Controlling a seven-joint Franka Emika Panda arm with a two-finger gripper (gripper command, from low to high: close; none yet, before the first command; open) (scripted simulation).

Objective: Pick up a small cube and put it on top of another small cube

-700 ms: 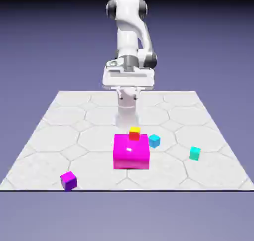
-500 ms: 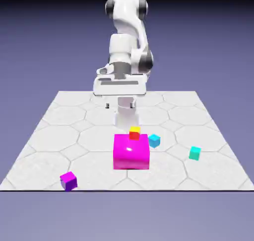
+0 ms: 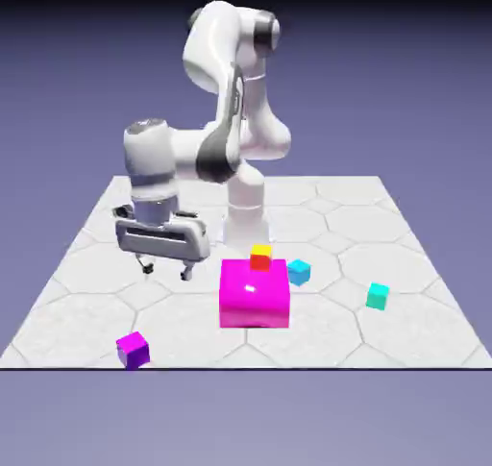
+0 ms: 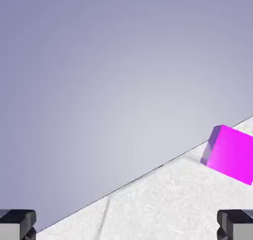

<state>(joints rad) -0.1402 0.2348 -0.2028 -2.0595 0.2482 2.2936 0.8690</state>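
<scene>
exterior view, hand: fingers (image 3: pixel 185 274) spread wide, holding nothing, above the table (image 3: pixel 317 344)
purple-violet cube (image 3: pixel 134 351): on the table's near edge, exterior view's left
step: likely the approach for picking
hand view, cube: magenta top at the right edge, not between the fingertips
next move: probably centre over it, line up, descend
writing: none readable in either view

The open end effector (image 3: pixel 167 271) hangs tilted, its fingers spread wide.

Bright light is leaving a small glare spot on the magenta block (image 3: pixel 255 301); blackness is filling the exterior view's top edge.
</scene>
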